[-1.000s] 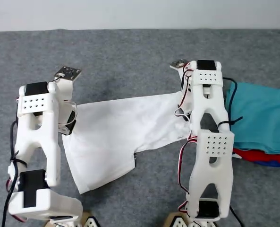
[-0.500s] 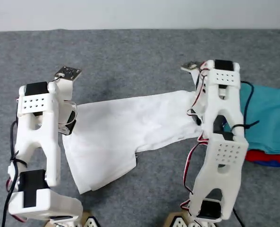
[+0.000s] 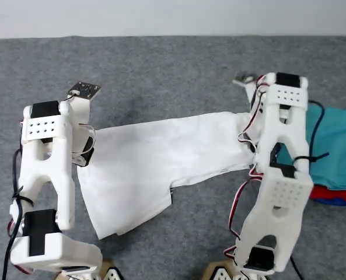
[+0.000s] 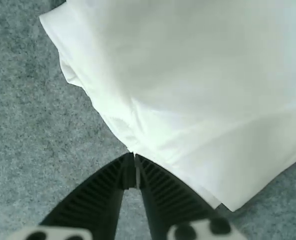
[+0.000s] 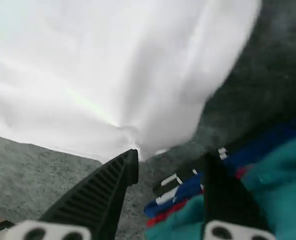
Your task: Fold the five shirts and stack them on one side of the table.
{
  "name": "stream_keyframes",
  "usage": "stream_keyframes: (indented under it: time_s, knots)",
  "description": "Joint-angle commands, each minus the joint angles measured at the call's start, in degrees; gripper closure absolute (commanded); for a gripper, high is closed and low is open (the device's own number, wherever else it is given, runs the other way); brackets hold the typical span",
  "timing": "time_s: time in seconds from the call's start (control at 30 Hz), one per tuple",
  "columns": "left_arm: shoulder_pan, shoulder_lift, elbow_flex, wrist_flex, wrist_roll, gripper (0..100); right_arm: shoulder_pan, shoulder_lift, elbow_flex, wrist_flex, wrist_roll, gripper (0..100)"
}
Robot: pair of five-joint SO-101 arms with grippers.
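White shirt [image 3: 155,157] flat mid-tabletop [image 3: 161,70], stretched sideways, bit wrinkly. Folded pile at right edge: teal shirt [image 3: 336,143] on top, red shirt [image 3: 336,192] and blue shirt [image 3: 339,202] underneath.

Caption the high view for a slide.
White shirt spread on the grey table between left arm and right arm, teal-topped shirt stack beside it.

Soft, even light seems to be coming from overhead. The white shirt [image 5: 88,60] is glaring almost featureless up close, and the left arm [image 3: 44,151] is casting only faint shadows on the table [image 3: 161,64].
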Motion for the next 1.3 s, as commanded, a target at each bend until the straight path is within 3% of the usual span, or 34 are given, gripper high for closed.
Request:
stream_keyframes:
  time_s: [0.0,0.1,0.3,0.47,0.7,1.0,1.27]
  knots:
    - [0.09,-2.64,-1.71,-0.18,-0.53,99,-1.8,-8.4,0.09,2.15,-0.97,74.2]
    - [0.09,-2.55,-1.71,-0.35,-0.53,99,-4.7,-9.89,0.26,2.24,-1.05,78.1]
    - [0.09,-2.2,-1.54,-0.18,-0.53,99,-10.15,-8.04,3.87,2.24,-1.05,99.3]
    - [2.73,-2.11,3.3,-0.79,-3.87,99,-11.82,-6.37,7.82,2.24,-1.05,98.2]
    - [8.35,-1.58,7.08,-8.62,-4.04,99,-15.16,-3.21,8.0,0.84,-1.05,98.1]
    - [-0.18,15.74,4.7,-12.84,-4.57,99,-22.29,3.12,7.74,-3.56,-1.14,98.1]
    - [-2.73,15.21,-3.3,-8.7,-4.75,99,-25.19,-2.42,6.15,0.04,-1.14,97.7]
